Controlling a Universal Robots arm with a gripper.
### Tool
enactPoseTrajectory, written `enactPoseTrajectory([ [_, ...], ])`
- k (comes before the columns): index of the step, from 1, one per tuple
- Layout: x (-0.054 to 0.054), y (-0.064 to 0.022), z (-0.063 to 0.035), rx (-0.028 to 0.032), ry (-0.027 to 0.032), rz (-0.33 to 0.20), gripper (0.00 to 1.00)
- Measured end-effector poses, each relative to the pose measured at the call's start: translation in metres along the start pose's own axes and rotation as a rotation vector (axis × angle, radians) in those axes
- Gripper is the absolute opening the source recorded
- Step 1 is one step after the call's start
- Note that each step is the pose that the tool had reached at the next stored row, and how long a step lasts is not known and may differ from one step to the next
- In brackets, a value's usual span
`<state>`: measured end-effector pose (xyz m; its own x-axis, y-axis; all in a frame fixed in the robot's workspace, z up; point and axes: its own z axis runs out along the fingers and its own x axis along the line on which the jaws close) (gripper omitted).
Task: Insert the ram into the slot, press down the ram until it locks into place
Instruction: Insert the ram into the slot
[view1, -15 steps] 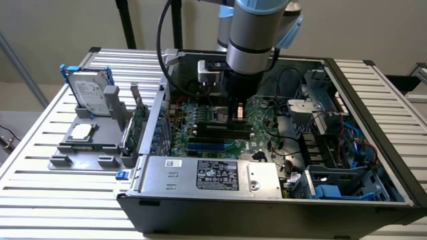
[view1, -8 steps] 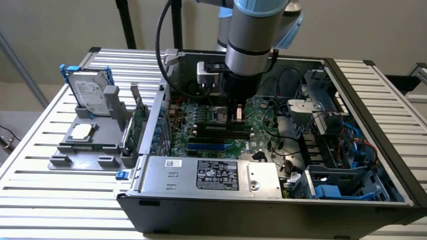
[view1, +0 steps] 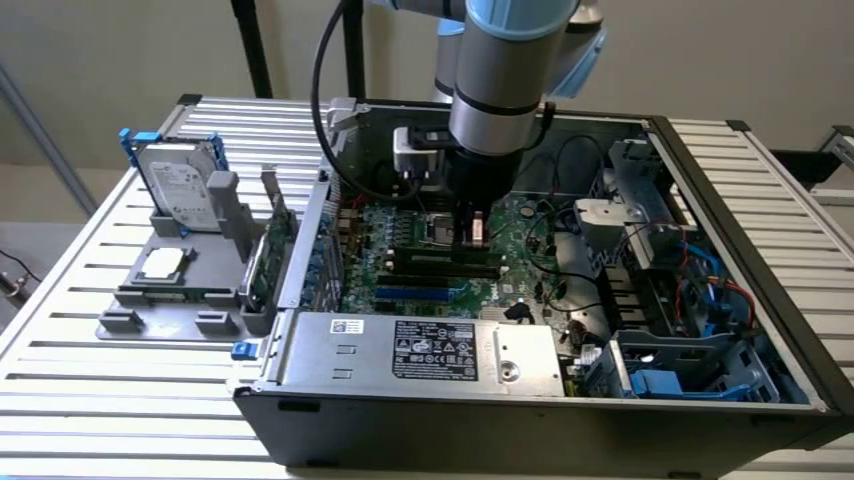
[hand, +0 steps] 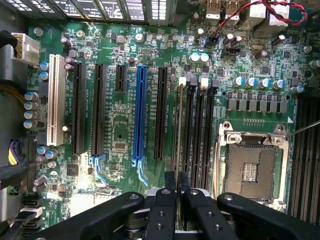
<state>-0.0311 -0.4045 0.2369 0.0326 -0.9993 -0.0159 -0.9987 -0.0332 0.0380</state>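
a: so, where does the ram (hand: 178, 131) stand?

b: edge-on in the wrist view, a thin strip standing upright along the slot (hand: 181, 86) nearest the blue slot (hand: 140, 115), with three black slots (hand: 201, 130) alike between it and the processor socket (hand: 250, 165).

a: and the jaws?

b: drawn together on the near end of the stick, one fingertip (hand: 170, 181) on each face. i read that as a grip on the ram. in the exterior view the arm (view1: 501, 90) reaches straight down into the open computer case (view1: 400, 420) on the worktop (view1: 80, 400), over the motherboard (hand: 120, 145).

a: how far along, then?

b: my judgement: the stick is lined up with its slot and at least entering it. whether it is fully down i cannot tell. the pale clip (hand: 183, 80) at the far end gives no clear sign of having snapped in, so i would count the pressing and locking as not yet shown done.
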Motion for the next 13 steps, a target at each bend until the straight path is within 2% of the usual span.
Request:
enactPoseTrajectory([
  [13, -0.0004, -0.0002, 0.0045, -0.0002, 0.0003, -0.007, 0.13],
])
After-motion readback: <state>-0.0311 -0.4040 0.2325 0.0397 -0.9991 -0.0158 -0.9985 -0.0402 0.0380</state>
